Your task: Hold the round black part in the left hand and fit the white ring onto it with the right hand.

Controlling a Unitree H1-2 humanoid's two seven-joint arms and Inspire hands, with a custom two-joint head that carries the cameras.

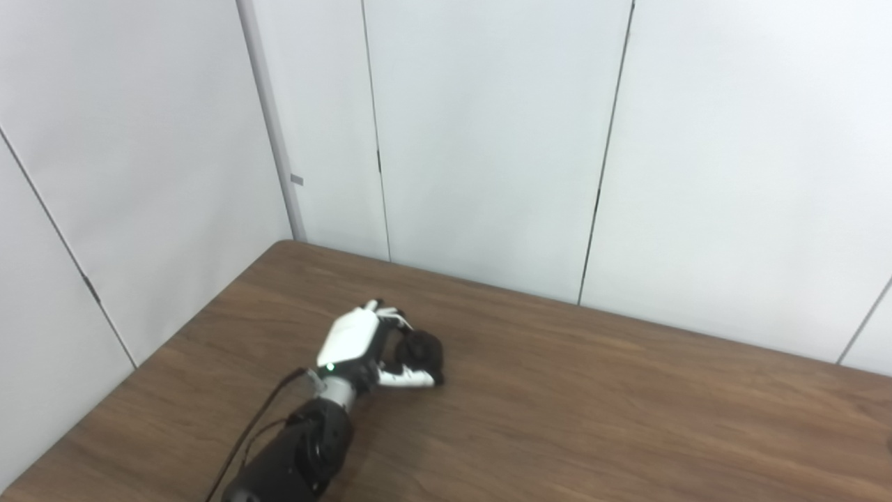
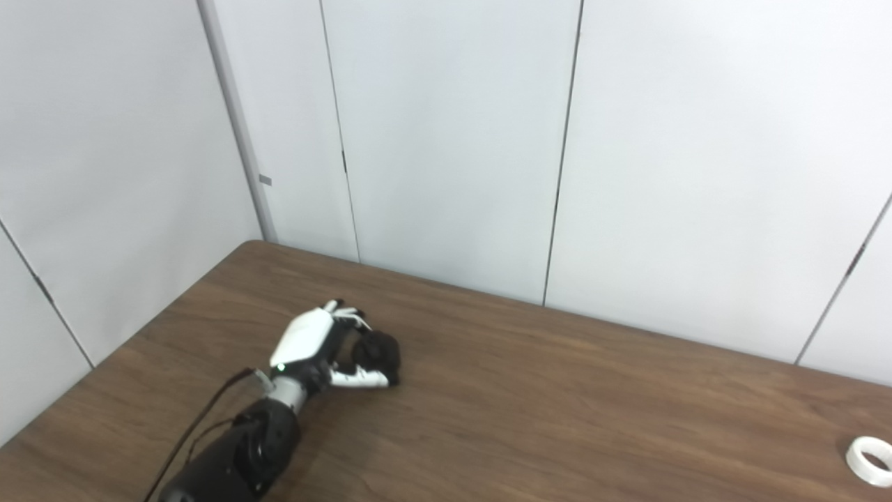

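Observation:
My left hand [image 1: 362, 345] rests low on the brown table at the left, its fingers and thumb curled around the round black part [image 1: 421, 352], which sits on the tabletop. The same hand [image 2: 317, 345] and black part [image 2: 378, 354] show in the right eye view. The white ring [image 2: 871, 460] lies flat on the table at the far right edge of the right eye view, far from the left hand. My right hand is outside both views.
The wooden table [image 2: 557, 418] stretches from the left hand to the ring. White wall panels [image 1: 488, 139] stand close behind the table's far edge and along its left side.

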